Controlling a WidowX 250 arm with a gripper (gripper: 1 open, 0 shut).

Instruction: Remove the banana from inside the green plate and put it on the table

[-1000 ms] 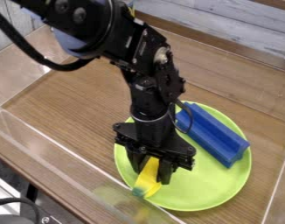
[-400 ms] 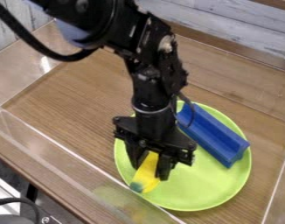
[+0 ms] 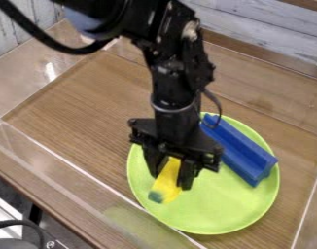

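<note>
The end effector (image 3: 173, 176) was clenched on the banana (image 3: 165, 185), holding it low over the left part of the plate (image 3: 239, 209). The lift step was in hand. Next, the banana needed carrying past the rim to the bare table (image 3: 84, 112).

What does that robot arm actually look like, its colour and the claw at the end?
The arm is matte black throughout, built of chunky boxy segments stacked one on another, with a blue patch near its top end. Thin black cables loop beside its upper part. The gripper at its end is black too, a broad block with dark fingers pointing from it.
</note>
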